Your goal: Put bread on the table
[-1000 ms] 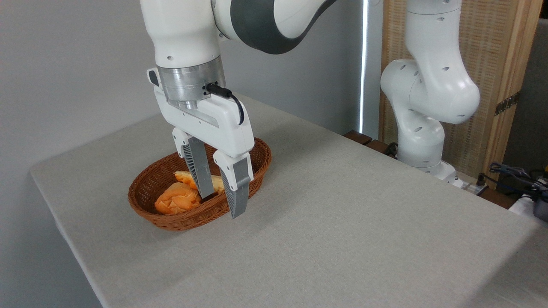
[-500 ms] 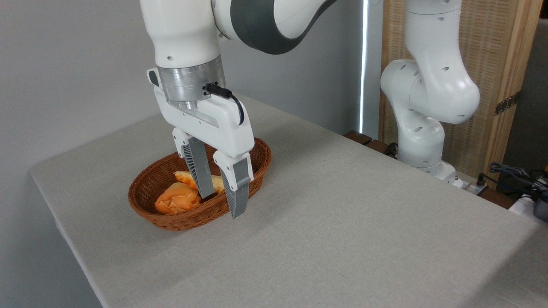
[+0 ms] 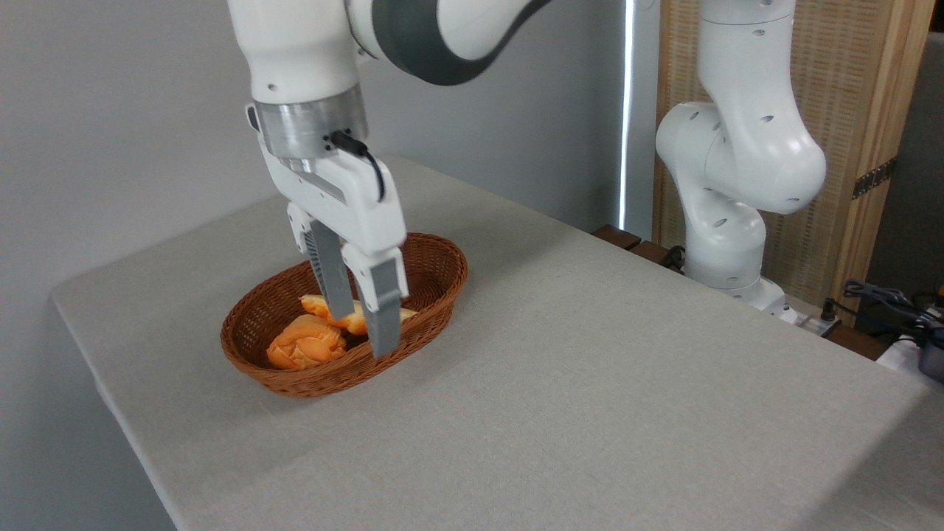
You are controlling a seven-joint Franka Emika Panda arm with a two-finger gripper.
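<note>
From my station I read the task as barely begun; the elongated golden-yellow bread with orange-brown edges [image 3: 352, 316] lies inside the brown oval wicker basket [image 3: 435, 269], just beside the rounder knotted orange bun [image 3: 306, 344], and none of it has reached the plain grey-beige cloth-covered table [image 3: 590, 369]; the white arm's two-finger gripper [image 3: 361, 330] points down towards the basket with its grey ribbed fingers [image 3: 384, 310] still above it, a wide gap between them; I judge they do not yet bracket the pastry, and the pads are not pressing it, since the gripper is fully open; the bread looks to be resting on the basket floor, not lifted; what remains, as I see it, is the whole carry: a reach down to the bread, a firm close, a lift clear of the wicker rim, a move over open cloth and a release; the bun sits close enough that I would watch it on the lift.
</note>
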